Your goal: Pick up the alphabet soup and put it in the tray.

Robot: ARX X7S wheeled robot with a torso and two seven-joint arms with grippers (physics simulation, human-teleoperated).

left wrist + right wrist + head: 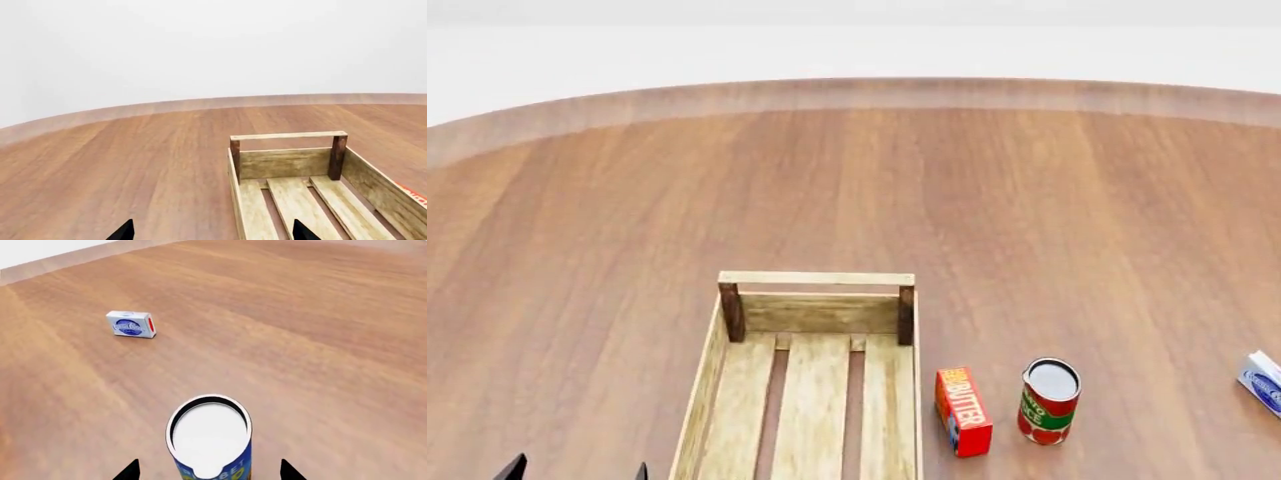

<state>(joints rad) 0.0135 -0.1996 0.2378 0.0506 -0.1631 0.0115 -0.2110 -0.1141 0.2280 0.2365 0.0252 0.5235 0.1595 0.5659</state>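
**Right tool around the soup can**

Alphabet soup (211, 440) stands upright between the released fingers of the right tool (209, 471), toward the surface's (988, 200) right edge. Lower further, close centred on the label. Left tool (212, 231) released to the left of the tray (711, 375).
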